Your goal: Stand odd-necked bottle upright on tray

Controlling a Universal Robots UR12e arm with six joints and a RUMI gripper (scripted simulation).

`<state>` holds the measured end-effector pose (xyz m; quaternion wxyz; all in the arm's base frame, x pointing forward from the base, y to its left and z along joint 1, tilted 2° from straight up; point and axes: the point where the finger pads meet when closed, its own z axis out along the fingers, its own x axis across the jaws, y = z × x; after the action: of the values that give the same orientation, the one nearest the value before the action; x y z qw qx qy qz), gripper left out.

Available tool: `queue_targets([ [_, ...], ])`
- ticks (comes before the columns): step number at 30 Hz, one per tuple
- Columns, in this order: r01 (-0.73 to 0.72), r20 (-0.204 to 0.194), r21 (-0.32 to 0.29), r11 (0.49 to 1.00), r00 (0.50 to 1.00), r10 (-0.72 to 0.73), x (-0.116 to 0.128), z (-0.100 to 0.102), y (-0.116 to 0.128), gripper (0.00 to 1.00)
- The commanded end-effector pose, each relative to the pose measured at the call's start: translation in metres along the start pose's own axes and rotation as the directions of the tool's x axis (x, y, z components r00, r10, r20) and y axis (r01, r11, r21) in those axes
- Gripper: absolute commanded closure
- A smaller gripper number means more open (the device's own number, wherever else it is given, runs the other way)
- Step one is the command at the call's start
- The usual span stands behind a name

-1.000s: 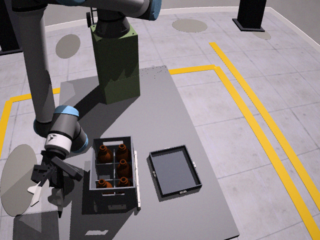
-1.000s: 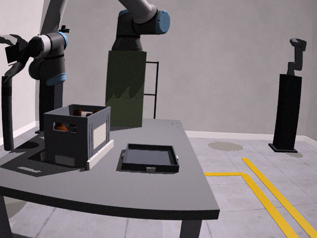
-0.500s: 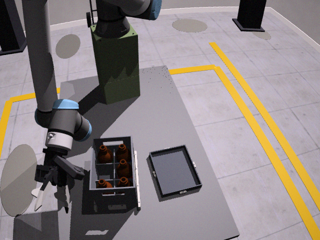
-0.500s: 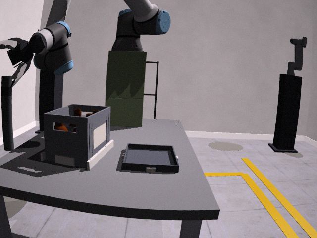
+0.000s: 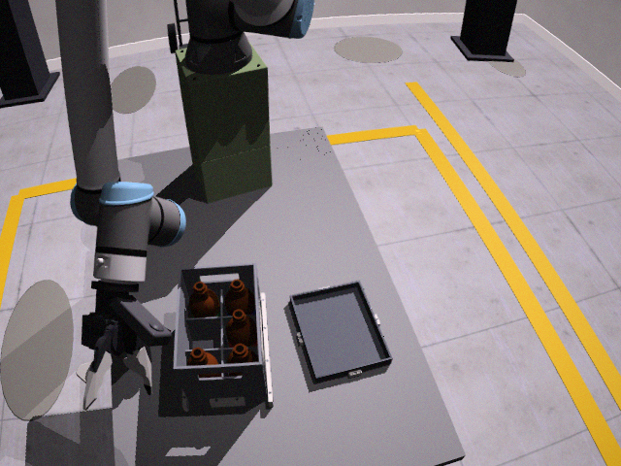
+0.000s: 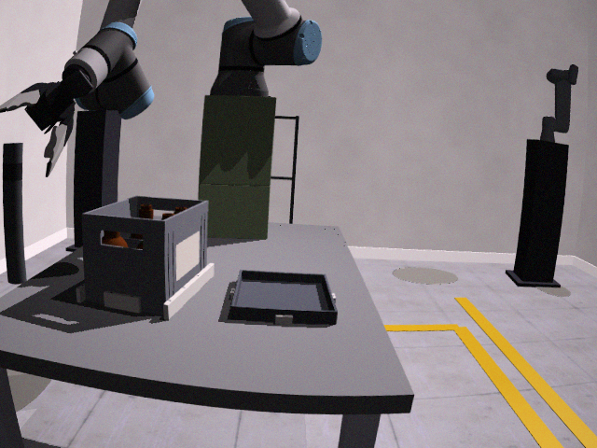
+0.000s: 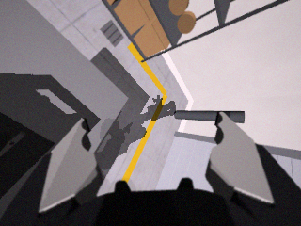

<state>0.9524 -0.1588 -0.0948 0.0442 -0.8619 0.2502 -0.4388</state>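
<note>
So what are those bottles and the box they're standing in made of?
The bottles look like brown glass, perhaps plastic: amber-brown and rounded, with narrow necks. The crate is probably matte grey moulded plastic, going by its thin flat walls and cut-out handholds, though painted metal can't be ruled out.

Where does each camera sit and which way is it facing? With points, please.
Top: high over the table's near end, facing down toward the pedestal; shows arm, gripper point(image 5: 117, 396) point(image 6: 23, 142) point(image 7: 150, 116).
Exterior: lower, beyond the table's near edge, facing the pedestal and wall; shows arm, gripper.
Wrist: on the gripper, facing out past its fingers to floor and wall; shows both fingers.
Top and exterior share crate point(image 5: 217, 388) point(image 6: 122, 274) and tray point(image 5: 341, 333) point(image 6: 284, 296).
</note>
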Motion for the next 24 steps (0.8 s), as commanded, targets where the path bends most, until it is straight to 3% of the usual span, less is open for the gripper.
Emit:
queue_targets([
  [1, -0.043, 0.128, -0.054, 0.998, 0.991, 0.05, -0.031, -0.009, 0.005, 0.0],
  [2, -0.043, 0.128, -0.054, 0.998, 0.991, 0.05, -0.031, -0.009, 0.005, 0.0],
  [4, -0.061, 0.191, -0.087, 0.994, 0.979, 0.076, -0.051, -0.017, 0.008, 0.0],
  [8, -0.063, 0.201, -0.092, 0.994, 0.976, 0.08, -0.054, -0.019, 0.008, 0.0],
  [10, -0.078, 0.271, -0.132, 0.988, 0.956, 0.111, -0.077, -0.032, 0.012, 0.0],
  [11, -0.078, 0.271, -0.132, 0.988, 0.956, 0.111, -0.077, -0.032, 0.012, 0.0],
  [12, -0.083, 0.302, -0.151, 0.985, 0.945, 0.126, -0.088, -0.038, 0.014, 0.0],
  [14, -0.083, 0.304, -0.152, 0.985, 0.944, 0.127, -0.088, -0.039, 0.014, 0.0],
  [16, -0.089, 0.36, -0.189, 0.978, 0.92, 0.153, -0.109, -0.053, 0.017, 0.0],
  [18, -0.09, 0.366, -0.193, 0.977, 0.917, 0.156, -0.111, -0.054, 0.018, 0.0],
  [20, -0.092, 0.414, -0.227, 0.97, 0.892, 0.181, -0.131, -0.069, 0.021, 0.0],
  [24, -0.091, 0.447, -0.251, 0.964, 0.872, 0.199, -0.144, -0.08, 0.023, 0.0],
])
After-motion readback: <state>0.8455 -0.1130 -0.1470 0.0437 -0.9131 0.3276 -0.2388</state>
